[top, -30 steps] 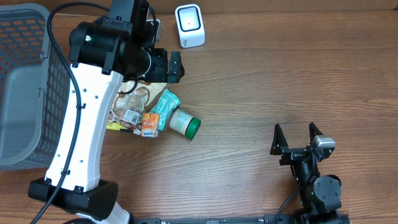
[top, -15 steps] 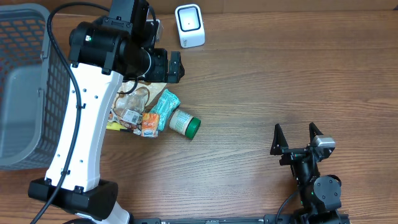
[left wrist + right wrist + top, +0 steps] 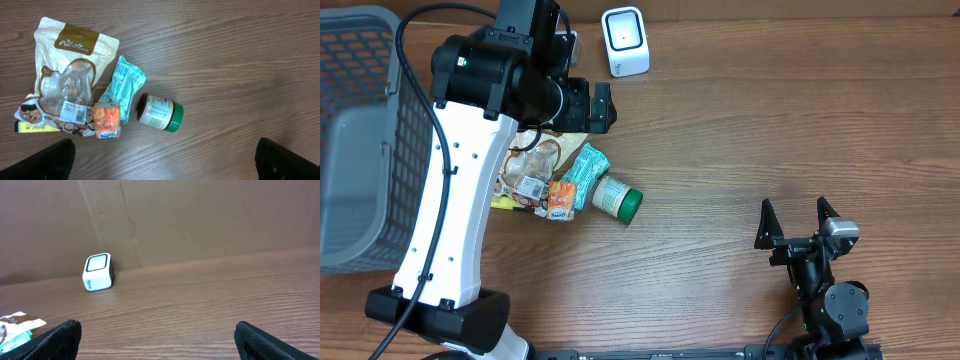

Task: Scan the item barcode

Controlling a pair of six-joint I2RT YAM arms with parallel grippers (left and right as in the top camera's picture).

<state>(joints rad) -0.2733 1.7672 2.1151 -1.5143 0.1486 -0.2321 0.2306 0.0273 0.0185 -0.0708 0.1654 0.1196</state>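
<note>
While the right gripper (image 3: 793, 208) sits nearest, jaws wide apart and empty, the left gripper (image 3: 166, 164) hangs above the jar (image 3: 161, 112), equally wide and empty. Beside the jar on the table (image 3: 770, 120) lie a teal packet (image 3: 125, 85), an orange packet (image 3: 106, 120) and a pouch (image 3: 70, 65), bunched together. Beyond them stands the scanner (image 3: 625, 40), by the back edge.

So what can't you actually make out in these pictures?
- Beige pouch: in the overhead view the left arm covers its left side.
- Yellow packet: in the left wrist view it lies mostly under the pouch, so what it is stays unclear.
- Green-lidded jar: the label print is too small to read in either view, and no barcode shows.
- Basket: cut off by the overhead view's left edge.
</note>
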